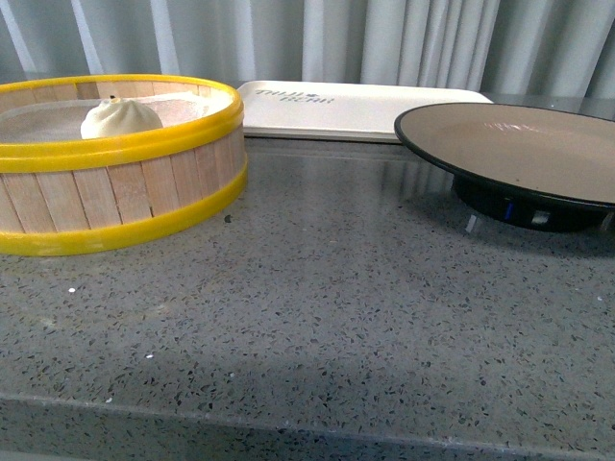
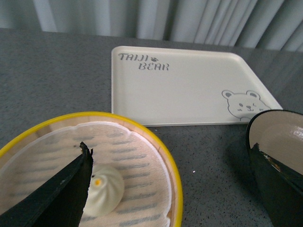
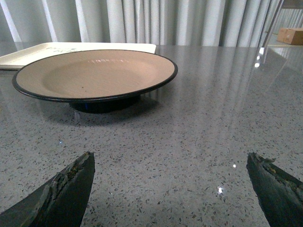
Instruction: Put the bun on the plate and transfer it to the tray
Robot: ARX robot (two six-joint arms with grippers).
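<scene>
Claws both spread wide: left claw point(image 2: 169, 147) hangs over steamer basket point(image 1: 125, 197), right claw point(image 3: 170, 156) low over bench point(image 1: 336, 317), facing plate point(image 3: 94, 73). In the basket, bun point(image 1: 119, 117) sits on white liner point(image 2: 137, 156). Right of the basket, apart from it, plate stands on its black foot. Behind the basket's right edge, tray point(image 1: 356, 108) lies flat.

L gripper point(image 2: 169, 149) & R gripper point(image 3: 169, 158): black wedge-shaped fingers point(image 2: 57, 194), matte; tips ragged (edges look chipped).
</scene>
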